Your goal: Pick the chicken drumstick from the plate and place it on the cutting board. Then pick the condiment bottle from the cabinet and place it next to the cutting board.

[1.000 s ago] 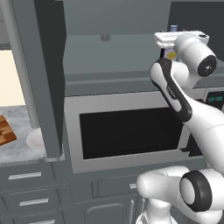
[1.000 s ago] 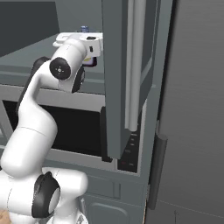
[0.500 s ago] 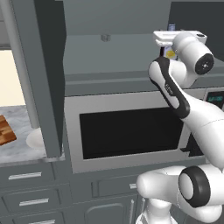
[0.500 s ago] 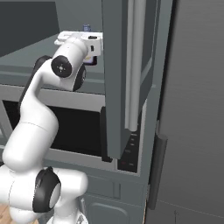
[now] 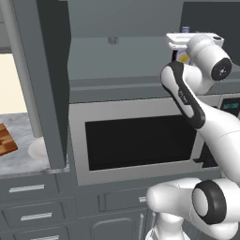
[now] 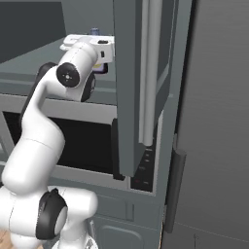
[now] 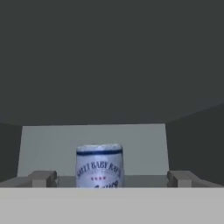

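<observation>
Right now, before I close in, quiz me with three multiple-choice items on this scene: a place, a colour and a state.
1. Where does the condiment bottle stand?
A. on the cabinet shelf, above the microwave
B. on the cutting board
C. inside the microwave

2. What colour is the bottle's cap band in the hand view?
A. red
B. bluish
C. green

3. How is the gripper?
A. shut on the bottle
B. shut, empty
C. open, fingers either side of the bottle

Answers: A, the base views show it on the shelf; B, a blue ring tops it; C, both tips stand wide apart.
</observation>
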{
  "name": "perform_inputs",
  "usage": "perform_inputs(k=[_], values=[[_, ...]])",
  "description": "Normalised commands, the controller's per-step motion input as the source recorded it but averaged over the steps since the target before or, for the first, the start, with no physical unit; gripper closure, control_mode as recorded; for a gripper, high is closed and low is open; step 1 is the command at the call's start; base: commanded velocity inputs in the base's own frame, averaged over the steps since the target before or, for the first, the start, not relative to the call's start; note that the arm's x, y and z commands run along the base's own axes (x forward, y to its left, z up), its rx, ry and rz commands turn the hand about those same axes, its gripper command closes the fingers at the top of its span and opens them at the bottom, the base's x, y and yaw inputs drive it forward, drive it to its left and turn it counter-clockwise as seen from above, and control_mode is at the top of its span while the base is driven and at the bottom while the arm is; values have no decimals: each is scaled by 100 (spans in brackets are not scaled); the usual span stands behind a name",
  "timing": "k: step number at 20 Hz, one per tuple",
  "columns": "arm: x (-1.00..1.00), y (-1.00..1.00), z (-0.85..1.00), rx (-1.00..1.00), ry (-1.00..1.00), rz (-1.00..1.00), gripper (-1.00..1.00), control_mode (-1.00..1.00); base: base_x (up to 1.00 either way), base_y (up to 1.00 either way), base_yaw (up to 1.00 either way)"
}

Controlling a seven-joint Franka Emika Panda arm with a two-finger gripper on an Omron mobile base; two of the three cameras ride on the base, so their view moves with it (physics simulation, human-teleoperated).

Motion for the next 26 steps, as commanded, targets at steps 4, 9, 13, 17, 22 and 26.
perform_inputs(k=[4, 9, 13, 17, 22, 26], values=[[-11, 0, 1, 0, 0, 0, -100, -100, 0, 0, 0], [-2, 1, 0, 0, 3, 0, 100, -100, 0, 0, 0], [0, 0, -6, 0, 9, 0, 100, -100, 0, 0, 0], [0, 0, -1, 2, 7, 0, 100, -100, 0, 0, 0], [0, -1, 0, 3, 2, 0, 100, -100, 0, 0, 0], [-12, 0, 0, 0, 0, 0, 100, -100, 0, 0, 0]])
